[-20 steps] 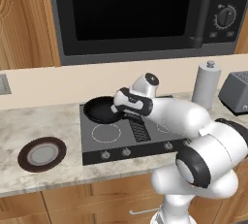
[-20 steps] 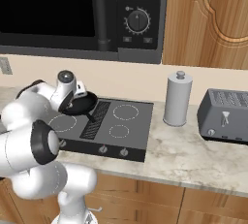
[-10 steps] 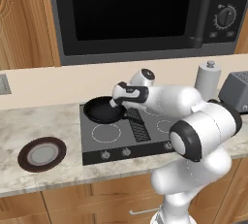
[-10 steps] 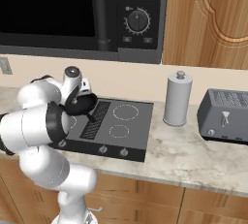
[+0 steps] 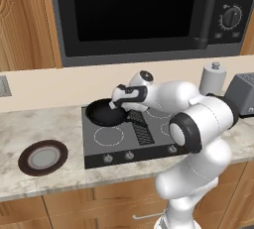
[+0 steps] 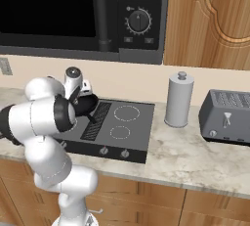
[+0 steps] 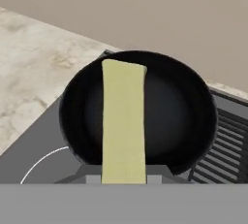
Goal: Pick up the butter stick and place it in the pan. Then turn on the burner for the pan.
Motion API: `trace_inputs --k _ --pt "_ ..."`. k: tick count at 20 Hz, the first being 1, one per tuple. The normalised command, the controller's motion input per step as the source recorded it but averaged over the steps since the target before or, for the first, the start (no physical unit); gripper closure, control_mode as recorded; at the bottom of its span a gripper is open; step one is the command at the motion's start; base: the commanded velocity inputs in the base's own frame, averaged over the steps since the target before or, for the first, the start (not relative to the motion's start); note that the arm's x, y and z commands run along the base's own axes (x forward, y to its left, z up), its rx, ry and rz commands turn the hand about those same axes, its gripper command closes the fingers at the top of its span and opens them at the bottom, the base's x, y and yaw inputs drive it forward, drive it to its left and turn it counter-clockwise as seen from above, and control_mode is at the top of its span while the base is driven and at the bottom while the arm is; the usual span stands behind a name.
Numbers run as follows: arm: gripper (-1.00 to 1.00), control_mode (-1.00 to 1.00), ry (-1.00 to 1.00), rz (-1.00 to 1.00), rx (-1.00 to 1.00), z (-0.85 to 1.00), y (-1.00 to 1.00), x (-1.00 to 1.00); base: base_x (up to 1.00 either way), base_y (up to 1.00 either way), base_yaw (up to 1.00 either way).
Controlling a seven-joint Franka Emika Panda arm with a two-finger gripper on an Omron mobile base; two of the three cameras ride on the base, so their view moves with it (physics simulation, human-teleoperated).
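Observation:
In the hand view the pale yellow butter stick (image 7: 123, 121) stands lengthwise between the fingers of my gripper (image 7: 123, 178), which is shut on it. Below it lies the round black pan (image 7: 179, 116), so the stick hangs over the pan's middle. From the left base view my gripper (image 5: 115, 105) hovers at the right rim of the pan (image 5: 104, 112), at the back left of the cooktop (image 5: 124, 141). The pan (image 6: 87, 105) is partly hidden behind my arm in the right base view. The burner lies covered beneath the pan.
Control knobs (image 5: 130, 155) line the cooktop's front edge. A dark brown plate (image 5: 43, 157) lies on the counter to the left. A grey canister (image 6: 178, 99) and a toaster (image 6: 229, 117) stand to the right. A microwave (image 5: 134, 10) hangs overhead.
My hand has moved a little to the left with the butter stick, from beside the pan to over it. The pan has stayed in place.

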Motion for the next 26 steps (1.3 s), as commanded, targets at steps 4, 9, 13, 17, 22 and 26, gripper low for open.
trace_inputs --k 4,9,13,17,22,26 --pt "1.0 -1.0 0.0 -0.03 0.0 -0.22 0.12 0.13 0.0 0.0 0.0" --pt "1.0 -1.0 0.0 -0.03 -0.02 -0.23 0.11 0.15 0.0 0.0 0.0" --pt "1.0 -1.0 0.0 -0.03 -0.03 -0.22 0.12 0.16 0.0 0.0 0.0" --pt "1.0 -1.0 0.0 -0.03 -0.03 -0.16 0.08 0.21 0.0 0.0 0.0" --pt "1.0 -1.0 0.0 -0.01 0.0 -0.05 0.04 0.28 0.0 0.0 0.0" --pt "1.0 -1.0 0.0 0.0 0.0 -0.08 0.04 0.27 0.0 0.0 0.0"
